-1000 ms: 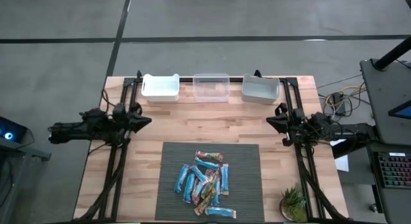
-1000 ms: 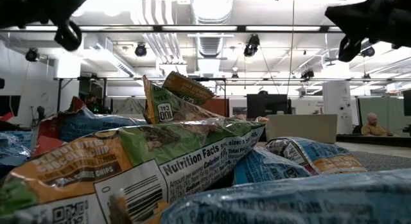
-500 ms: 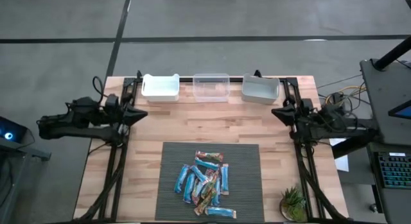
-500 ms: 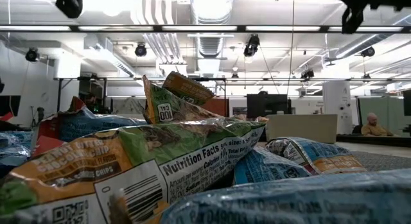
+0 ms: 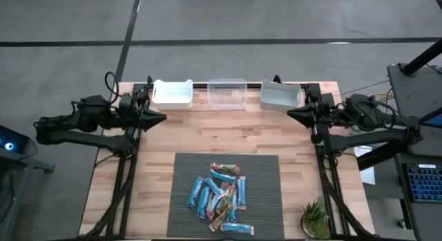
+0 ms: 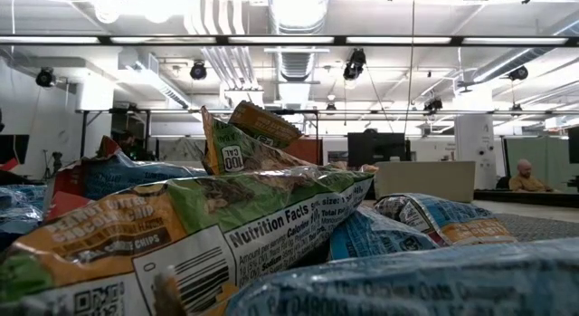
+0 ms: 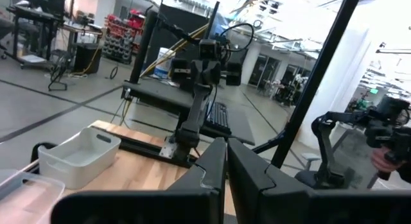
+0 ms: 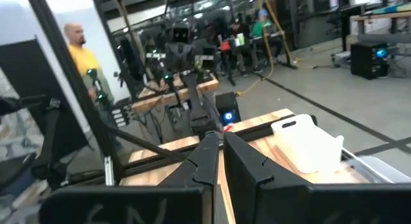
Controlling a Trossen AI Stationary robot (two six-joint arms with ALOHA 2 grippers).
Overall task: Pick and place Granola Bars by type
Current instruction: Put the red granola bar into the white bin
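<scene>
**Pincers clenched and empty at the far corners, bars heaped on the mat**

The left pincer (image 5: pixel 160 117) hangs above the left side of the wooden surface (image 5: pixel 186 134), its fingers (image 7: pixel 215 161) pressed together with nothing between them; it points inward, just beside the white bin (image 5: pixel 172 93). The right pincer (image 5: pixel 293 113) mirrors it on the right side, likewise clenched on nothing, its fingers (image 8: pixel 210 153) meeting in a narrow seam, close to the grey bin (image 5: pixel 280 95). A clear bin (image 5: pixel 227 93) stands between those two along the far edge.

The Granola Bars (image 5: pixel 219 197) lie in a loose overlapping heap on the dark mat (image 5: pixel 185 172) at the near middle of the surface, well apart from both pincers and from the bins. Most are blue; a few are multicoloured. One blue bar rests slightly apart at the near edge of the heap. From table height the heap fills the foreground, a green and orange wrapper (image 6: pixel 208 227) showing its nutrition panel.

A small potted plant (image 5: pixel 315 218) sits at the near right corner. A person in a yellow shirt (image 8: pixel 81 56) stands in the room beyond.
</scene>
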